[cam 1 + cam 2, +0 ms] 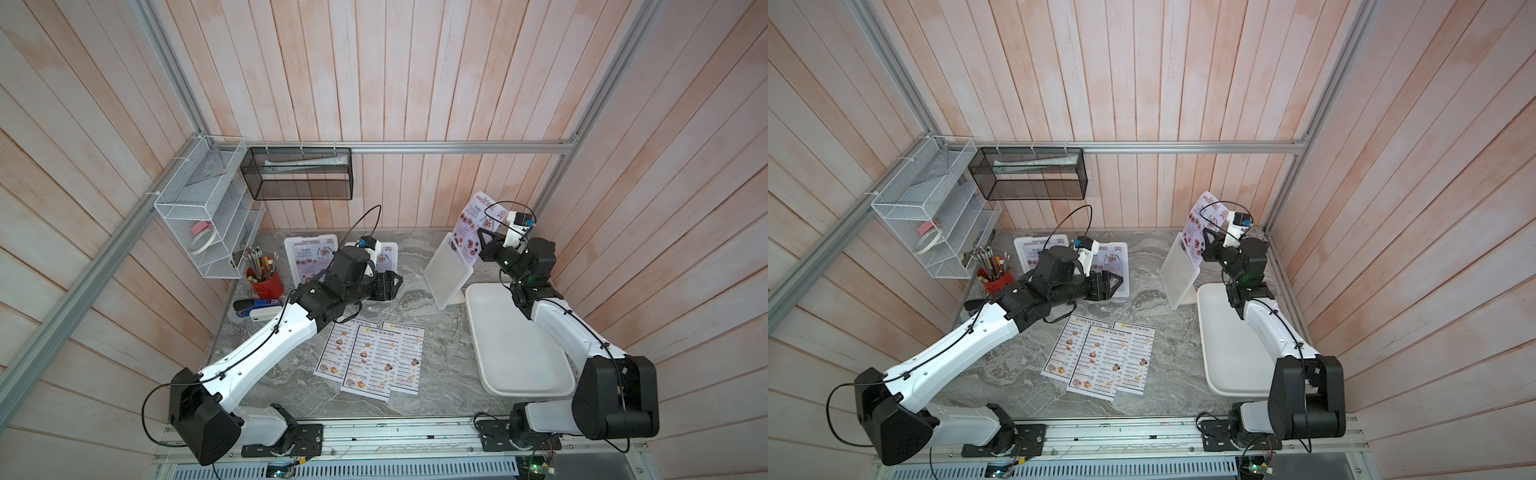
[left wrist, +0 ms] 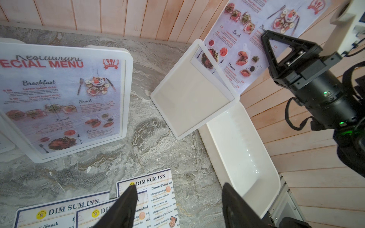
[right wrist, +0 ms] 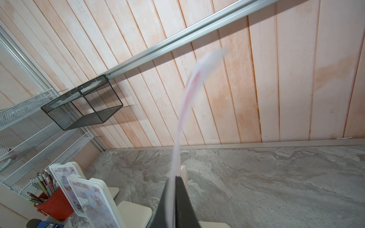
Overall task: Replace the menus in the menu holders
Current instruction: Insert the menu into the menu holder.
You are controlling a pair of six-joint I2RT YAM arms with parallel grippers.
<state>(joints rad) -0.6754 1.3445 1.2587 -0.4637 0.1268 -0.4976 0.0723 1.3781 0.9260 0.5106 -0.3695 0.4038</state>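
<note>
Bench seen in both top views and both wrist views. Your right gripper stands raised at the far right corner of the table. Its jaws are pressed together on a long edge of a lilac menu. In the right wrist view, the lilac menu rises edge-on out of the closed jaws. Its free end bends over and is blurred.

The sheet's lower corner shows through the top corner of the window of the holder. The rest of that window is bare white. The holder leans back on its wedge, just beside the far end of the tray.

Your left gripper hangs over the middle of the table. Its jaws are spread wide, and it holds and touches nothing. In the left wrist view, the two fingertips frame mostly bare table and only part of the rightmost of the white menus. You see three of these white menus, fanned and overlapping, lying flat near the table's front.

The back holders stand side by side by the rear wall, each with a lilac sheet inside. Your left wrist hides much of the one nearer the middle of the rear wall.
</note>
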